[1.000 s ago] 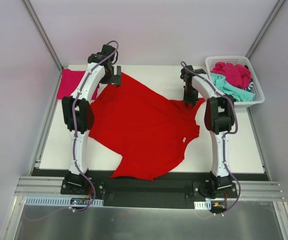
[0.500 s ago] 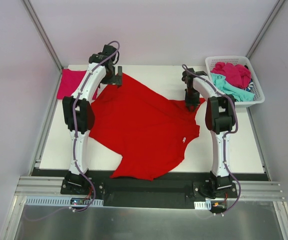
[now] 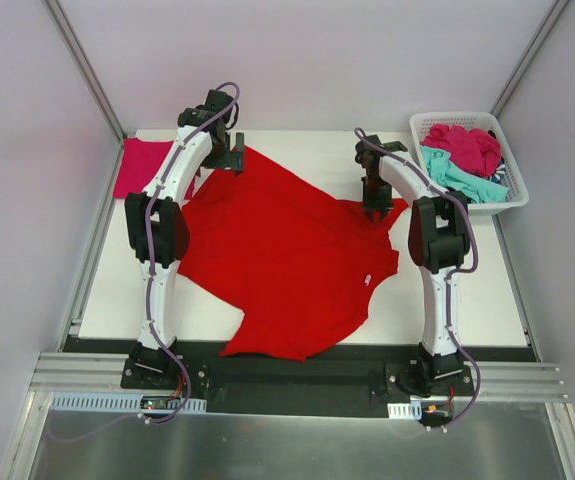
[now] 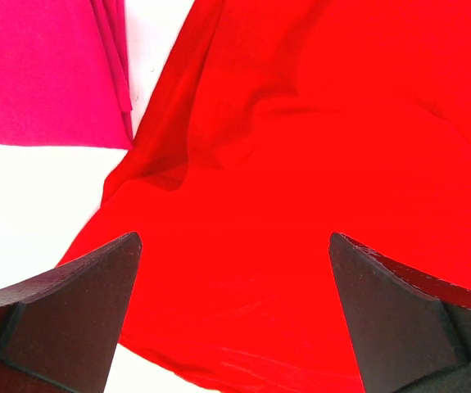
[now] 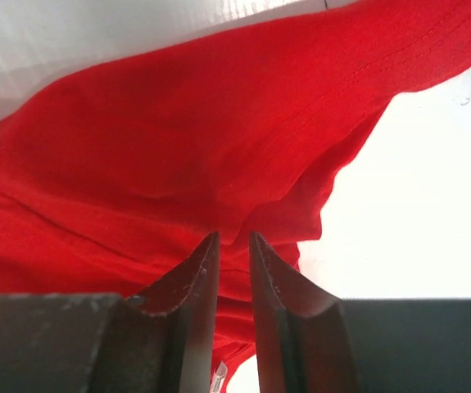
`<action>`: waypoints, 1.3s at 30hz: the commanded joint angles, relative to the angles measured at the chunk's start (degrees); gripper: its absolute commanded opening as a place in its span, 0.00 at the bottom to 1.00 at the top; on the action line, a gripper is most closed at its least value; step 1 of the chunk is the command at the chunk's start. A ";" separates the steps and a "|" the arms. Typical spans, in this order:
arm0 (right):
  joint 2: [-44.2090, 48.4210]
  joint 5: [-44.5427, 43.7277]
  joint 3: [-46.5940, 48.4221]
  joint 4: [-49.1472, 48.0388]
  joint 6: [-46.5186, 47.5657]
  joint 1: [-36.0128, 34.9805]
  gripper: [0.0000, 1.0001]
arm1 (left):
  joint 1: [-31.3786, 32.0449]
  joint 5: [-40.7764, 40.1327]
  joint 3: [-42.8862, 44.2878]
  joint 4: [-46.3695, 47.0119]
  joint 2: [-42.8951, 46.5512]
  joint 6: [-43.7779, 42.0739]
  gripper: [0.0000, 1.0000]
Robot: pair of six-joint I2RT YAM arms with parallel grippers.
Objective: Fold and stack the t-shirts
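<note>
Right tool (image 5: pixel 233 239) slightly open over red t-shirt (image 3: pixel 287 260), left tool (image 4: pixel 233 246) agape.

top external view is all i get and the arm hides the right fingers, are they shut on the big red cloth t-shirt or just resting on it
observer: the right wrist view shows the right fingers almost together, with the large red cloth t-shirt beneath them, not pinched.
operator: and the left fingers
observer: the left fingers are wide open above red cloth, gripping nothing.
operator: pink one clear of the red
observer: no, the folded magenta-pink t-shirt has a corner meeting the red shirt's edge; I cannot tell whether they overlap.
</note>
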State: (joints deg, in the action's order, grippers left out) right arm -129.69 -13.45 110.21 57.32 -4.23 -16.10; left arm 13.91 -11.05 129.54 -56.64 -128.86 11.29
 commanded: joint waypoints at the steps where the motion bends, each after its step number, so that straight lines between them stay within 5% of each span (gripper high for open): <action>1: 5.32 -0.43 1.41 2.18 -0.43 -0.86 0.25 | 0.50 -1.26 -0.51 -0.93 4.40 -0.04 0.99; 39: -0.92 1.94 0.18 -0.01 -0.61 -0.60 0.23 | 0.59 -2.22 -1.22 -0.93 4.84 -0.48 0.99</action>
State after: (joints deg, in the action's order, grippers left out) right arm -131.02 -12.53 110.56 57.14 -4.32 -16.88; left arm 13.93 -12.23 128.60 -56.66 -128.55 11.27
